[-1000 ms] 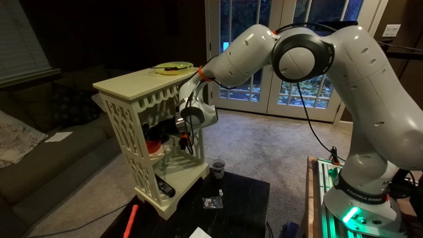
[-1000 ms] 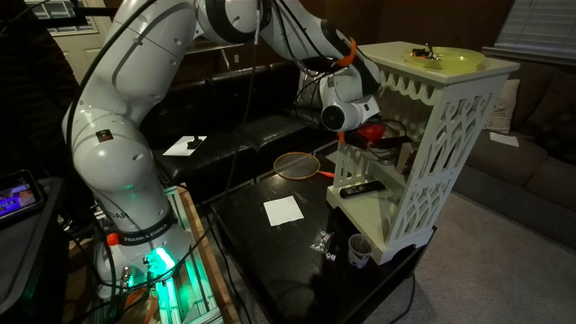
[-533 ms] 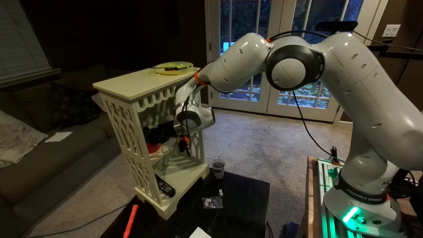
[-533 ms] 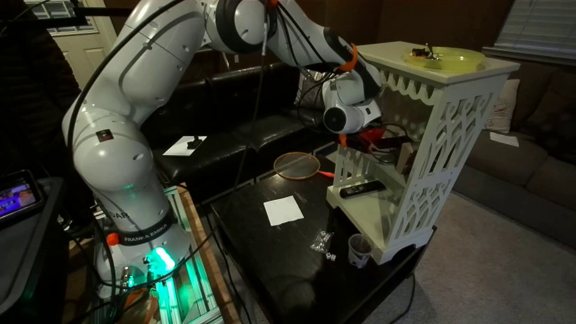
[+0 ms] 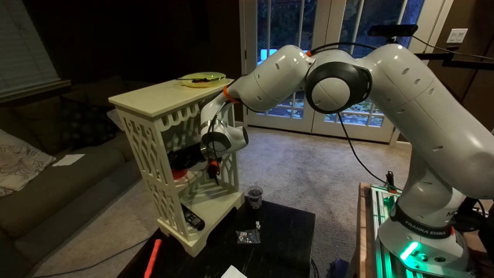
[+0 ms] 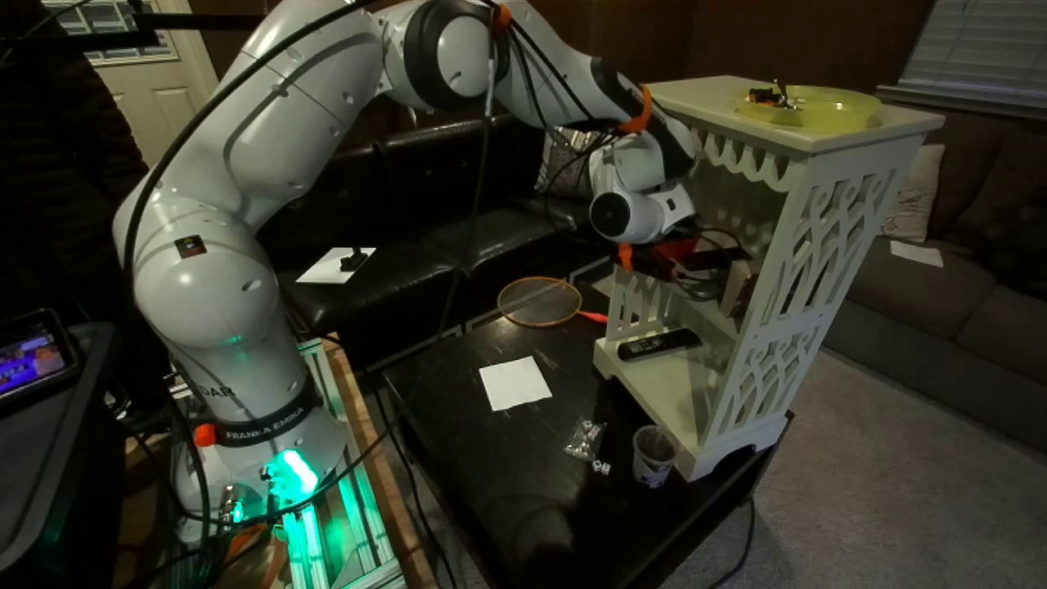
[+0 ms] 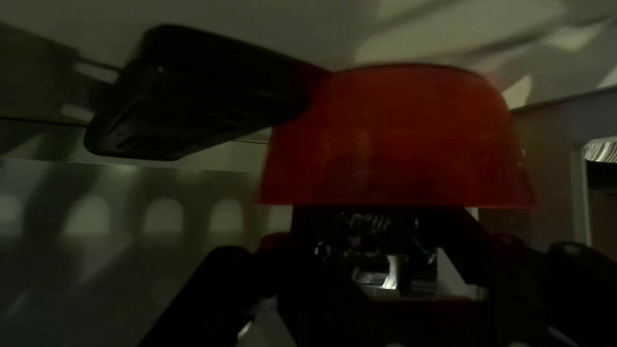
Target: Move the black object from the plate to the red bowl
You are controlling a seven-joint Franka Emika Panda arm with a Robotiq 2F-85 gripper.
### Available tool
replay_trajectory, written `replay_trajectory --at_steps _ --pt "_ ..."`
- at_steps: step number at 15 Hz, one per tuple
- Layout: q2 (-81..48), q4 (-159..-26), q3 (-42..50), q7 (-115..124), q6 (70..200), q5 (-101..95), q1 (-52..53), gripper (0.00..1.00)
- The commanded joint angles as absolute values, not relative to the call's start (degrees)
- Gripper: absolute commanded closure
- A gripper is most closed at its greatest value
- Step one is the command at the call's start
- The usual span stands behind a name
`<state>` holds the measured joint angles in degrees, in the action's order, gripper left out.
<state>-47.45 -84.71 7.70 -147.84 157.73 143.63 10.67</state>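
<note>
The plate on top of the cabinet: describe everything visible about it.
The plate is round, shallow and smooth, pale yellowish-green, perhaps plastic or glass. It lies level, right side up, near one end of the pale cabinet's top. On it sits a black lump with orange and shiny bits, details too small to read.

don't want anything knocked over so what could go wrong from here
The pincer may bump the bowl, which looks very close in the wrist view. Rising before backing out could strike the cabinet top, since the pincer reaches in beneath it. A pushed bowl might nudge the black box nearby.
</note>
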Motion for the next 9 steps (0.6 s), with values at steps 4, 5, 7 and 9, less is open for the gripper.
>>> replay_trajectory --at_steps 4,5,7,9 --pt "-50.28 -80.22 8.02 -146.48 161.71 143.63 11.57 0.06" --pt "-50.31 -80.15 7.94 -146.38 161.63 143.63 11.54 0.06" --pt "-50.01 -80.44 7.67 -146.20 161.03 143.63 11.36 0.00" --pt "-48.76 -81.79 7.40 -146.01 159.92 143.63 11.01 0.00"
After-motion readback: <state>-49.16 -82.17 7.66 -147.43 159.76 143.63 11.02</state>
